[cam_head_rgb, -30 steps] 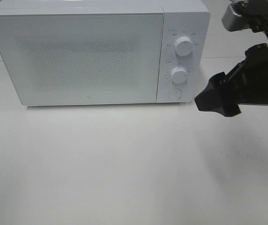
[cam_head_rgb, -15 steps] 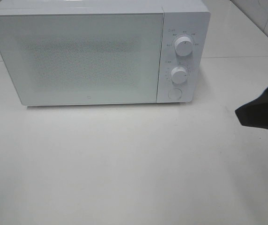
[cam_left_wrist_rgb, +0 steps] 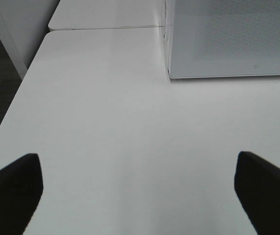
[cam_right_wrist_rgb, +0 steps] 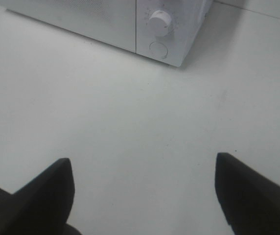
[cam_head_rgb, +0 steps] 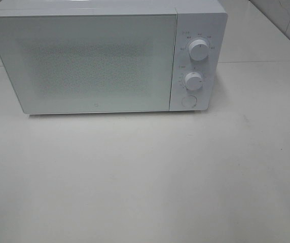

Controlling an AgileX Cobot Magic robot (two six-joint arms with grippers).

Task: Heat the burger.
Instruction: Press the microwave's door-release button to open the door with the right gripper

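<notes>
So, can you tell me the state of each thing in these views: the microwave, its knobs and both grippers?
microwave door: shut, its frosted front hides the inside
upper knob: marker points about straight up
lower knob: setting too small to read
left gripper: open, empty, above bare table
right gripper: open, empty, above bare table
burger: not visible in any view

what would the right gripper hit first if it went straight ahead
Probably the table, short of the microwave; the open right gripper angles downward, though depth is unclear.
</notes>
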